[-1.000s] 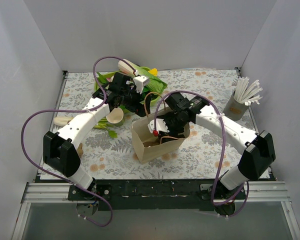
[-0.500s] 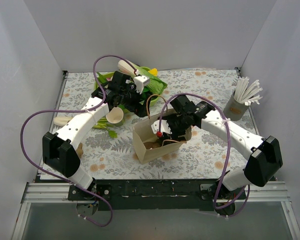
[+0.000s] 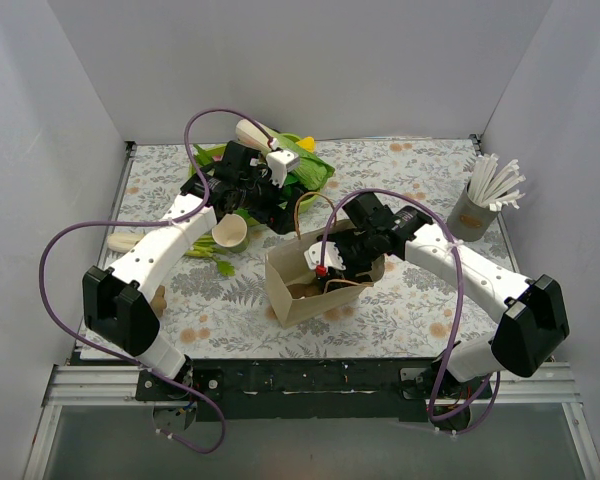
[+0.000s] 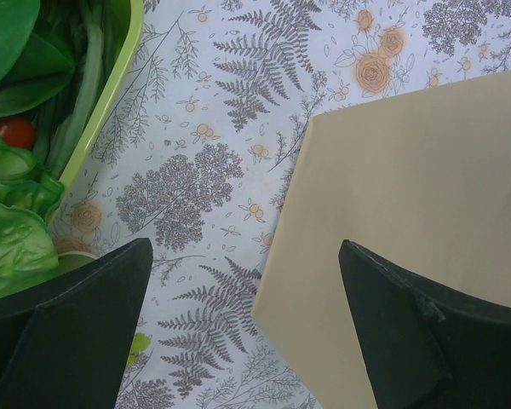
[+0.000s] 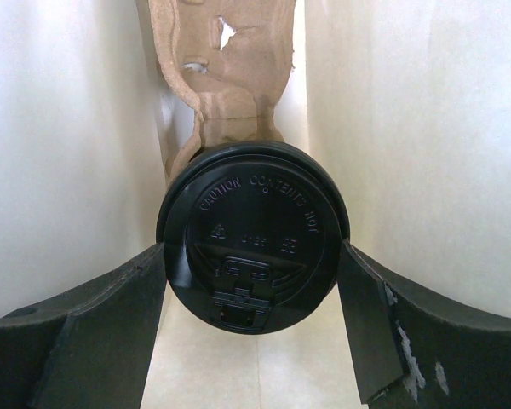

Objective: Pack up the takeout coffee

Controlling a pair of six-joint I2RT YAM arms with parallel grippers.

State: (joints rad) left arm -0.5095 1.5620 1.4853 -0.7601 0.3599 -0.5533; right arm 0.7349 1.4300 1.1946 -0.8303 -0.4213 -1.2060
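Packing is well advanced: my right end effector (image 5: pixel 252 274) reaches down inside the paper bag (image 3: pixel 315 292) with the takeout coffee (image 5: pixel 254 237) gripped between its dark fingers (image 5: pixel 111 315), one pressed to each side of the lid. I judge that what is left is to set the cup down, let go and lift the arm out. Whether the cup already rests on the bag's floor I cannot tell, since the lid hides the body beneath it.

The lid is glossy black plastic, round, with raised lettering and a moulded sip tab. The bag's inner walls are smooth, pale and flat. A rough brown fibrous card piece (image 5: pixel 226 77), pierced with small holes, stands just behind the cup.

My left end effector (image 4: pixel 244 256) hangs with jaws spread wide and nothing between them, over the fern-and-flower printed bench (image 4: pixel 204 187), just beside the bag's matte tan outer face. A lime-green tray (image 4: pixel 111 111) of leafy greens lies near it. The unlidded green cup (image 3: pixel 230 234) sits apart on the bench, outside the bag.
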